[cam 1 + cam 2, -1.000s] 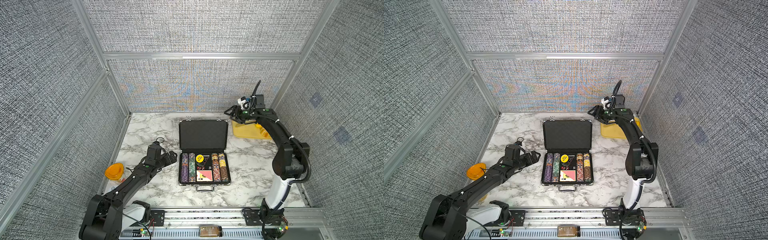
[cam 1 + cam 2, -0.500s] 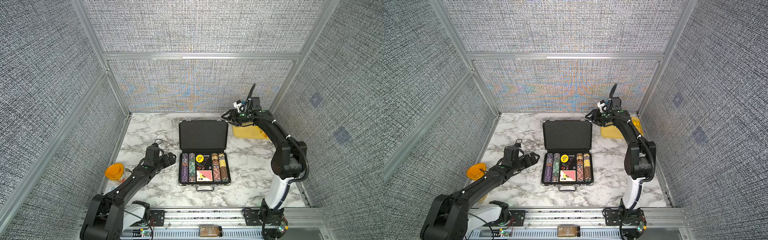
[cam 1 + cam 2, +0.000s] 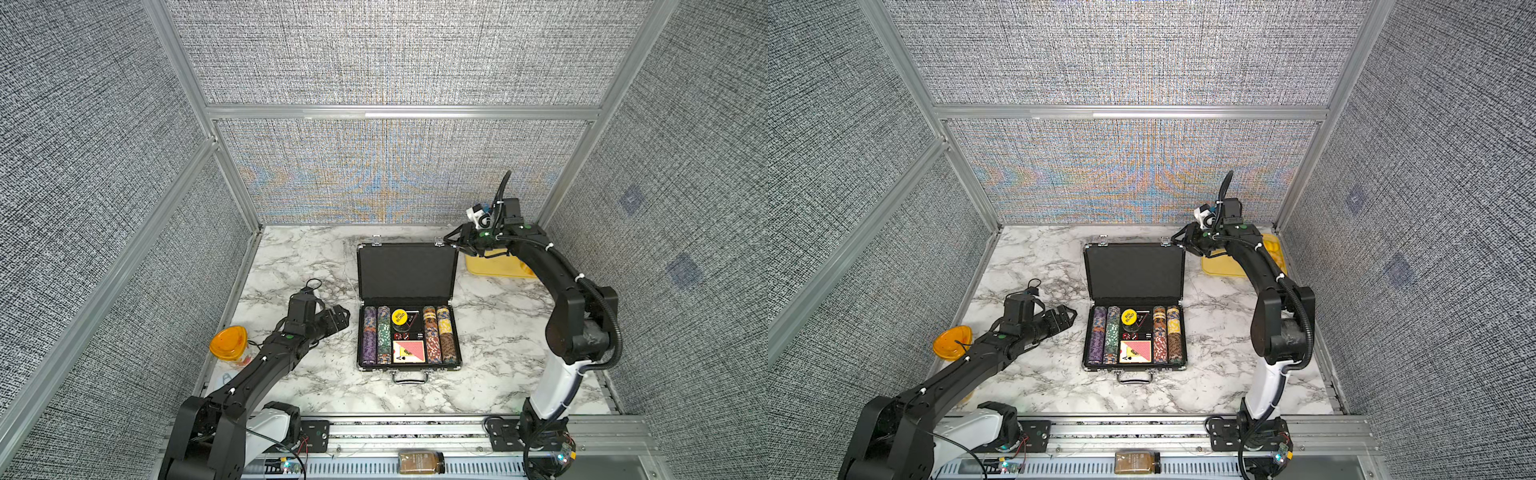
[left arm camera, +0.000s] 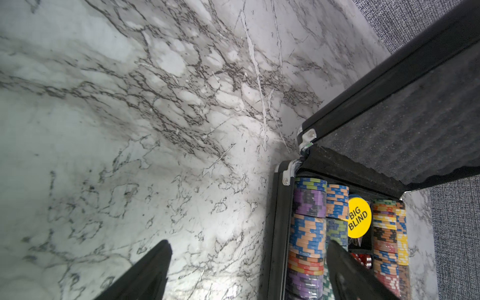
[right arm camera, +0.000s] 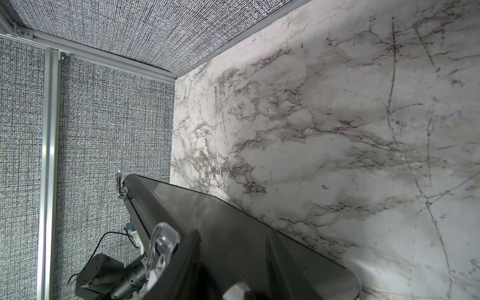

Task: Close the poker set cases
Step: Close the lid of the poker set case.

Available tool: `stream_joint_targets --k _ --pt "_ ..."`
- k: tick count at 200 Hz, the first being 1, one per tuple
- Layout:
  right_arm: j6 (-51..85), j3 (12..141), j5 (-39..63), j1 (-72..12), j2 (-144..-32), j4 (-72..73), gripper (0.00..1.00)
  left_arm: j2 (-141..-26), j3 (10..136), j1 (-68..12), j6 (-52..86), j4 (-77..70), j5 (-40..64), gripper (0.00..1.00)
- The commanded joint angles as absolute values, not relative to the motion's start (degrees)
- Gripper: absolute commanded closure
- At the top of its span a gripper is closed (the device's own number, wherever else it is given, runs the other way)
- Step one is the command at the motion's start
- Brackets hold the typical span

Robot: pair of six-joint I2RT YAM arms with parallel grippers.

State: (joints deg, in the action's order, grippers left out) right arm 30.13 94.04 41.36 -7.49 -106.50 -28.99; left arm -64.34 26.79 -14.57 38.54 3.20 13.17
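Plainly, the coming move is judged to turn on where the lid's free rim lies from the right hand. The poker set case (image 3: 409,307) is set open near the middle of the table (image 3: 299,257), with its handle (image 3: 409,376) toward the robot and its hinge line (image 3: 409,300) run from side to side. The lid (image 3: 407,270) is raised off that hinge and leaned back toward the rear wall (image 3: 395,174), and the rows of chips (image 3: 376,338) are left bare in the base (image 3: 360,336). The right hand (image 3: 451,243) is held at the lid's far right corner, just beside a rim latch (image 5: 163,240), and in the right wrist view it is placed behind the lid, over the ribbed outer face. Its fingers (image 5: 187,259) are seen parted with nothing clamped between them; whether the lid is touched cannot be told. From that hand the base lies toward the robot and lower, so a push across the hinge line, forward and down, is judged to be called for. The left hand (image 3: 338,322) is spread wide and empty, low over the table just beside the base's left wall and well apart from the free rim. The right arm is therefore judged the nearer for the swing, while the left is placed where the base could be steadied.
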Motion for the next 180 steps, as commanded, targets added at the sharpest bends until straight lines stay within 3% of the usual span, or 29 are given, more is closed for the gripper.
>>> stream_joint_targets --k 1,123,180 --pt "28.78 91.93 43.6 -8.49 -104.37 -31.31 0.58 -63.99 27.24 -13.92 37.27 4.37 12.74 0.06" --pt "25.03 68.03 33.67 -10.12 -80.78 -39.67 0.55 -62.01 30.3 -11.08 35.1 9.33 11.65 0.06" --pt "24.13 59.58 29.36 -10.48 -76.84 -40.05 0.47 -64.54 32.39 -11.15 29.06 12.97 22.28 0.03"
